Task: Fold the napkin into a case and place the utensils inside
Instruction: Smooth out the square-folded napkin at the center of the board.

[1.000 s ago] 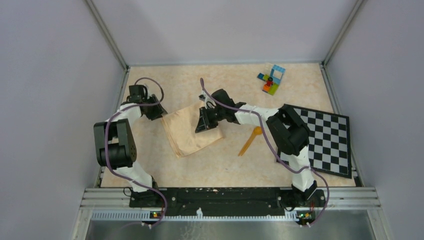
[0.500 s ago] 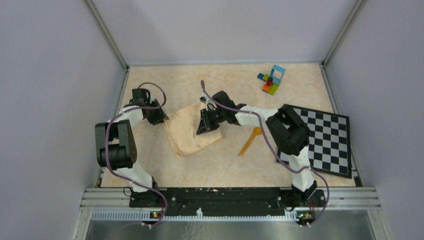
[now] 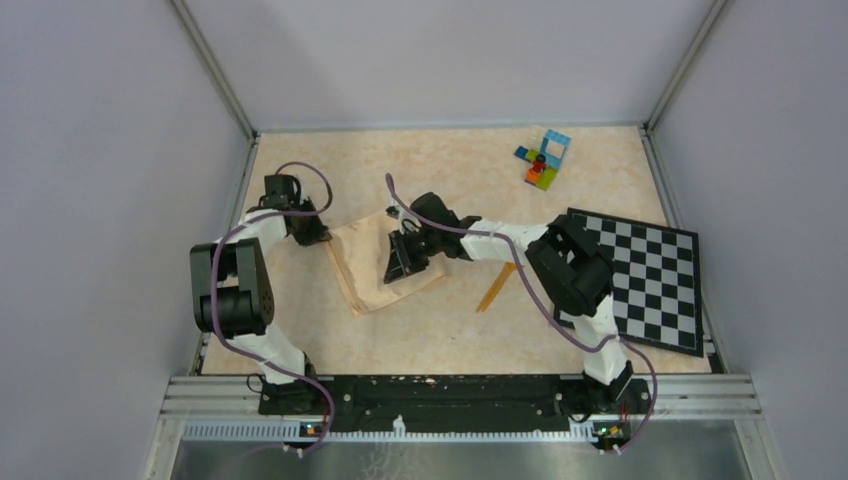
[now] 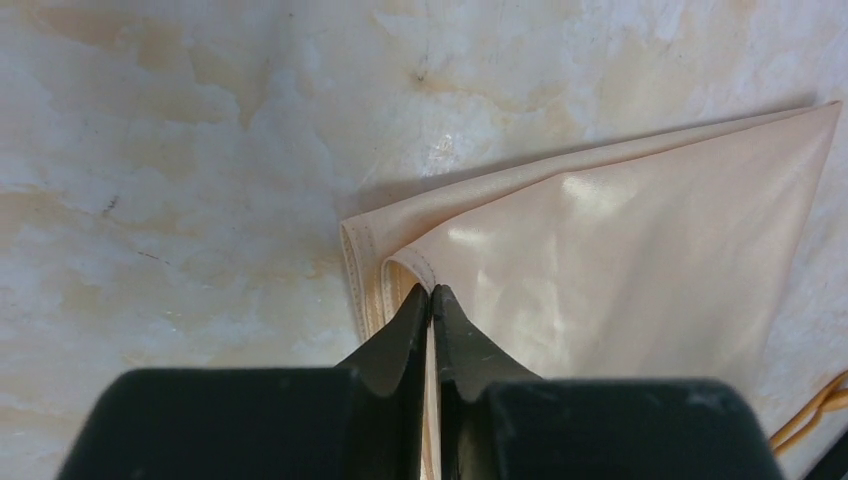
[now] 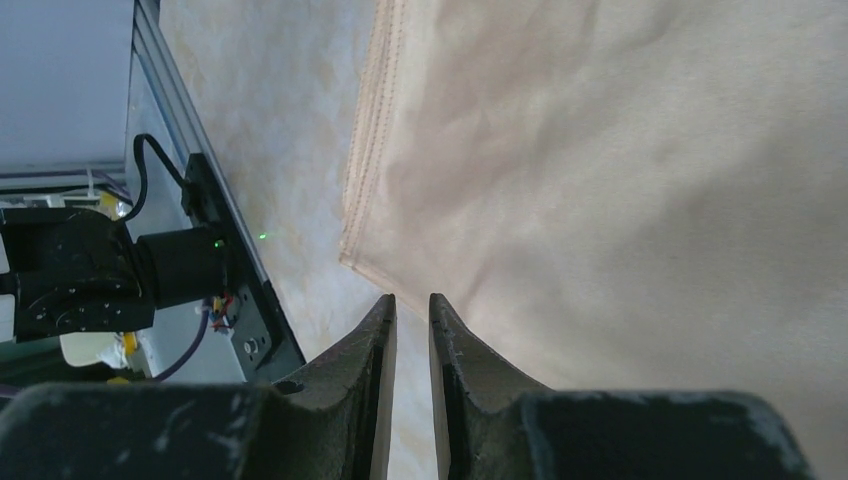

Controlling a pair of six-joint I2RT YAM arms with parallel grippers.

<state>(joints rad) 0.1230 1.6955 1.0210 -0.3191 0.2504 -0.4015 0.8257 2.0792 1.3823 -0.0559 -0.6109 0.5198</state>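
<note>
The peach-tan napkin (image 3: 365, 268) lies folded in layers on the table, left of centre. My left gripper (image 3: 318, 238) is at its far left corner, shut on the hemmed top layer (image 4: 431, 290); the cloth (image 4: 620, 260) spreads to the right. My right gripper (image 3: 395, 268) is over the napkin's right half, its jaws nearly closed on the cloth edge (image 5: 410, 298); the cloth (image 5: 620, 180) fills the right of that view. The orange utensils (image 3: 496, 286) lie together on the table right of the napkin, partly under my right arm. An orange tip (image 4: 808, 424) shows in the left wrist view.
A black-and-white checkered board (image 3: 650, 280) lies at the right edge. Multicoloured toy bricks (image 3: 542, 158) sit at the back right. The cell's walls and frame rails close in the table on three sides. The left arm's base (image 5: 90, 270) shows in the right wrist view.
My right gripper has moved a little toward the front across the napkin. My left gripper has stayed at the far left corner.
</note>
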